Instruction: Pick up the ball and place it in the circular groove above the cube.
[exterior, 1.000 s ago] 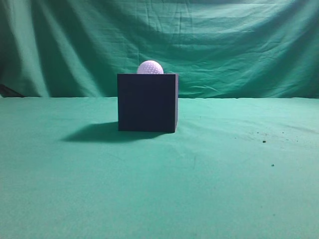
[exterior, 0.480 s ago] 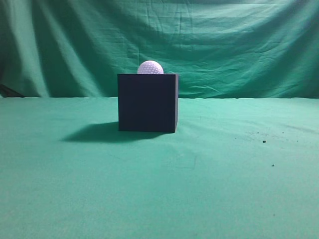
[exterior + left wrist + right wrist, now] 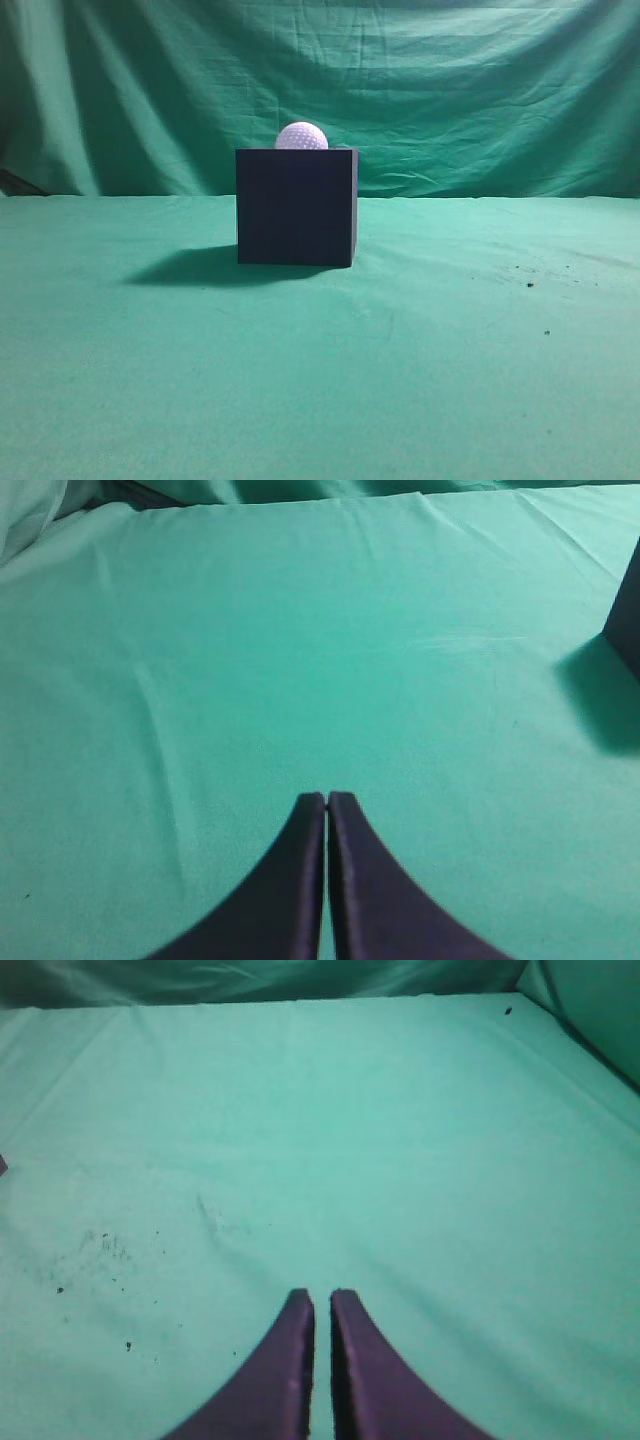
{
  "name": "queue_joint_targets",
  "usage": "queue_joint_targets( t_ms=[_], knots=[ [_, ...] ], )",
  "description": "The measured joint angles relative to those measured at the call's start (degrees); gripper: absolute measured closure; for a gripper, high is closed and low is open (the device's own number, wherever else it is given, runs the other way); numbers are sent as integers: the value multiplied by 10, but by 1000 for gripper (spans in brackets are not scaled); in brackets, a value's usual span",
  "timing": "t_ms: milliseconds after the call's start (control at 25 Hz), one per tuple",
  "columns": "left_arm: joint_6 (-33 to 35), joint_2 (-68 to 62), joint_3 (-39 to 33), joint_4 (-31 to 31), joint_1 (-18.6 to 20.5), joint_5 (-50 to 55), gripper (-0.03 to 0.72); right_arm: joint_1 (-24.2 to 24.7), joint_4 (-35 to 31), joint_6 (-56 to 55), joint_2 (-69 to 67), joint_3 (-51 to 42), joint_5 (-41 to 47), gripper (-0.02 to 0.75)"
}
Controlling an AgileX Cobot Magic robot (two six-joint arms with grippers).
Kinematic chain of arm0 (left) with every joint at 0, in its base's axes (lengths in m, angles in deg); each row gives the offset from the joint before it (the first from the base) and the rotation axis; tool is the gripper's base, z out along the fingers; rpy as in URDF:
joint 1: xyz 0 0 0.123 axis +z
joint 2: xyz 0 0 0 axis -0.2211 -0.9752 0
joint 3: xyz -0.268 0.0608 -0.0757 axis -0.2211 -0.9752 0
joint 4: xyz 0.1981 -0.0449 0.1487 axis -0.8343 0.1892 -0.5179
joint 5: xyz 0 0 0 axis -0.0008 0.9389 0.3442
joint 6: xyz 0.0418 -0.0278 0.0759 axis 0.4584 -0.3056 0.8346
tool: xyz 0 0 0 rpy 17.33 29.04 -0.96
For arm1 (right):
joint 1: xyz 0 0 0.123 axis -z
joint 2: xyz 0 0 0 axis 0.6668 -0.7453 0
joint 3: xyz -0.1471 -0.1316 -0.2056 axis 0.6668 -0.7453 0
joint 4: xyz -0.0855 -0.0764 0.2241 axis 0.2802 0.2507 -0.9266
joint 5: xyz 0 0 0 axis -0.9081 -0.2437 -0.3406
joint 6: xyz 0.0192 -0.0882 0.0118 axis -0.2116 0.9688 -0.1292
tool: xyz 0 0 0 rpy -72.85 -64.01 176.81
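The dimpled white ball (image 3: 301, 136) sits on top of the dark cube (image 3: 296, 206), which stands on the green cloth at the middle of the exterior view. Only the ball's upper part shows above the cube's top edge. An edge of the cube (image 3: 626, 615) shows at the far right of the left wrist view. My left gripper (image 3: 327, 798) is shut and empty over bare cloth, well left of the cube. My right gripper (image 3: 322, 1296) is shut and empty over bare cloth, with just a bit of the cube at the far left edge of its view. Neither arm shows in the exterior view.
Green cloth (image 3: 450, 350) covers the table and hangs as a backdrop (image 3: 480, 90) behind it. Small dark specks (image 3: 529, 284) lie on the cloth to the right of the cube; they also show in the right wrist view (image 3: 90, 1250).
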Motion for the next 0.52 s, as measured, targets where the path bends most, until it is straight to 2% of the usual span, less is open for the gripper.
queue_joint_targets(
  t_ms=[520],
  knots=[
    [0, 0, 0, 0, 0, 0, 688, 0, -6, 0, 0, 0, -6, 738]
  ],
)
